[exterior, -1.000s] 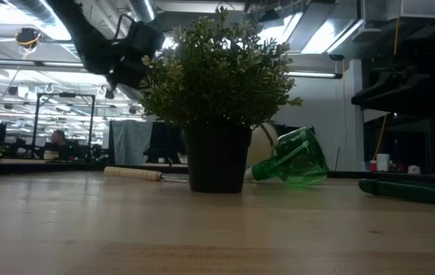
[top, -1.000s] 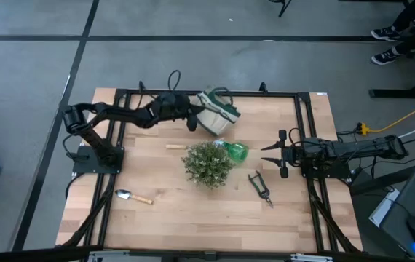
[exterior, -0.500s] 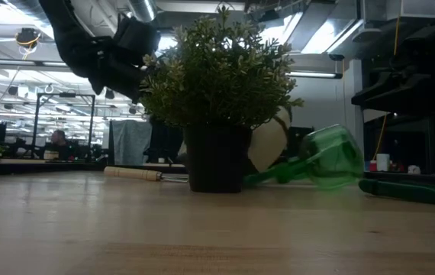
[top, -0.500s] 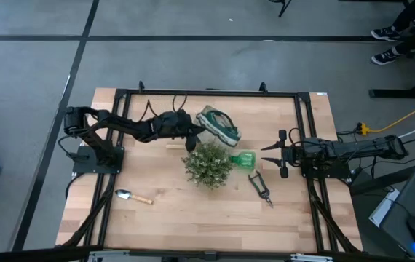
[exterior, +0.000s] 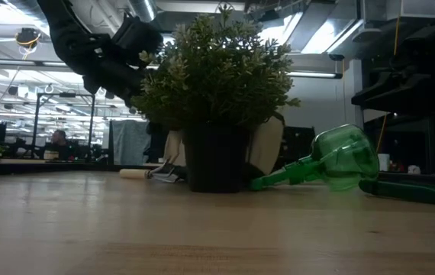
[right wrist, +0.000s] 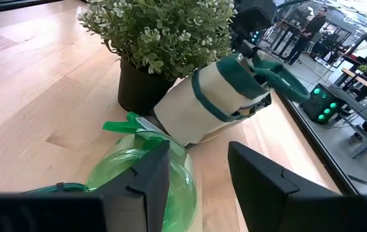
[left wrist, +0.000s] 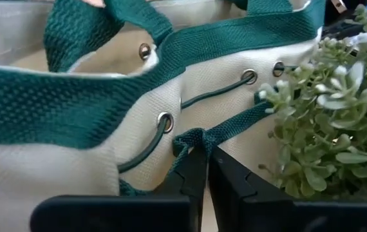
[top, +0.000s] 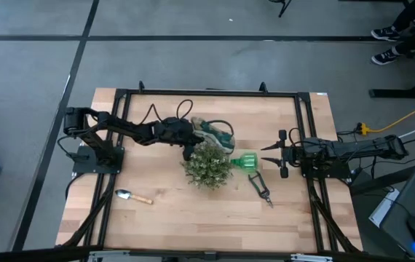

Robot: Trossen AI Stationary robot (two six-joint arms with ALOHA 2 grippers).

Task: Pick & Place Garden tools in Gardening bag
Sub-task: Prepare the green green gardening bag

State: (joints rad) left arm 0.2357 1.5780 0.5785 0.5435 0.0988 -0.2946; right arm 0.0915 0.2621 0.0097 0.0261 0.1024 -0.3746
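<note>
The left arm stretches low across the table, its left gripper (top: 188,138) pinching the green trim of the gardening bag (top: 212,133), which lies on its side touching the potted plant (top: 208,164). The right gripper (top: 271,155) hangs near the right edge, fingers spread. A green plastic tool (top: 244,161) lies beside the plant, the pruning shears (top: 260,188) nearby, and the trowel (top: 133,196) well apart at the front left.
</note>
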